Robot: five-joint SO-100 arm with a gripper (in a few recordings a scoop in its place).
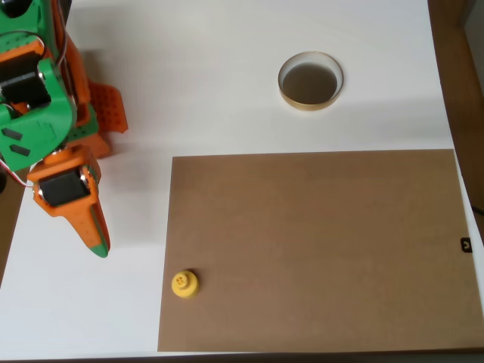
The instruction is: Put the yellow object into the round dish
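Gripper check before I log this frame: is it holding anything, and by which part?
Nothing is held. The gripper is apart from the yellow object, which sits on the brown mat; the dish is untouched.

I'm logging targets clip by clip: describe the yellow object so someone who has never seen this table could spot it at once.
In the overhead view, find the big brown sheet covering the lower right of the white table. Near its left edge, low down, stands the yellow object, a small round piece with a narrower knob on top. It is the sole yellow item, far smaller than the round dish up top.
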